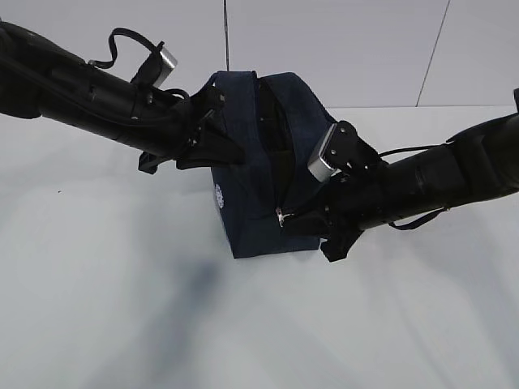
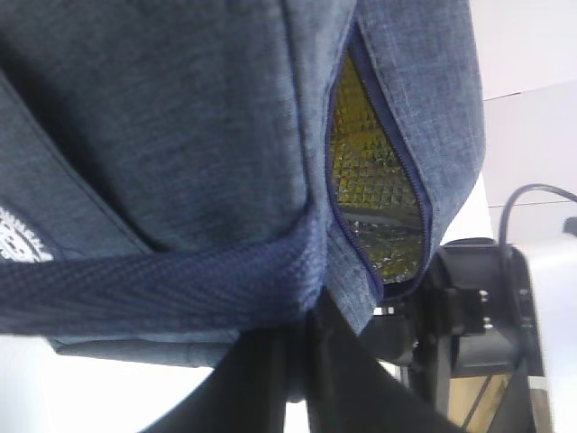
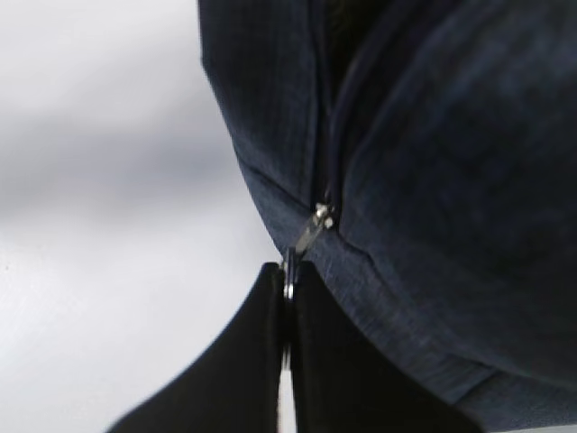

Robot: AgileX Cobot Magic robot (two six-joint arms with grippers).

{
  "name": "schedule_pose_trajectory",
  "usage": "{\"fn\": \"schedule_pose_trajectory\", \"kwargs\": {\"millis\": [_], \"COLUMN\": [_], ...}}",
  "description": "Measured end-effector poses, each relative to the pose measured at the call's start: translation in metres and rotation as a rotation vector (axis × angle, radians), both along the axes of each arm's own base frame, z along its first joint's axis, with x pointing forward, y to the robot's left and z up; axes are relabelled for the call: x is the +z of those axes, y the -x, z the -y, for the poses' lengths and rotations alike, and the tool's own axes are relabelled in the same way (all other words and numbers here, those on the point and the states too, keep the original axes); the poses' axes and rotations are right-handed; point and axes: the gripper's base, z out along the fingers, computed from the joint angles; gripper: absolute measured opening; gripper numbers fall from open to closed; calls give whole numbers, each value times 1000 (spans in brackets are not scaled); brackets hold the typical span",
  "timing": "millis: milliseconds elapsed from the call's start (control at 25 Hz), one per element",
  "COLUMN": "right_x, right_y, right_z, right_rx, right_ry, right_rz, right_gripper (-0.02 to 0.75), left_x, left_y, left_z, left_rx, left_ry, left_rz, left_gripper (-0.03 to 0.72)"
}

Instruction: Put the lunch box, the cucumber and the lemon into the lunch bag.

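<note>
Zipper step in hand. The lunch bag [image 1: 251, 194] stands at frame centre on the surface [image 1: 97, 308]. My right hand [image 3: 287, 298] is clamped on the ring pull [image 3: 306, 236]; my left hand [image 2: 302, 361] pinches a fold of the bag's fabric [image 2: 162, 284]. Next: steady, straight pull along the zipper. Lunch box, cucumber, lemon: not visible.

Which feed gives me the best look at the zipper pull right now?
The right wrist view: the zipper pull sits centre frame, its ring pinched between the right tool's closed fingers. The exterior view shows it only as a small glint on the bag. The left wrist view shows the open zipper gap and foil lining, not the pull.
</note>
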Motion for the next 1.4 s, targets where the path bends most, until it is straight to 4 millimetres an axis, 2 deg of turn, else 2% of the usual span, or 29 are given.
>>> {"fn": "schedule_pose_trajectory", "kwargs": {"millis": [1120, 1400], "right_x": [48, 57], "right_y": [6, 5], "right_z": [3, 2], "right_rx": [-9, -57], "right_ry": [-22, -73], "right_rz": [115, 111], "right_gripper": [1, 1], "left_x": [0, 0], "left_y": [0, -1], "left_z": [0, 0], "left_rx": [4, 6], "left_ry": [-2, -3], "left_rz": [3, 3], "left_gripper": [-6, -6]}}
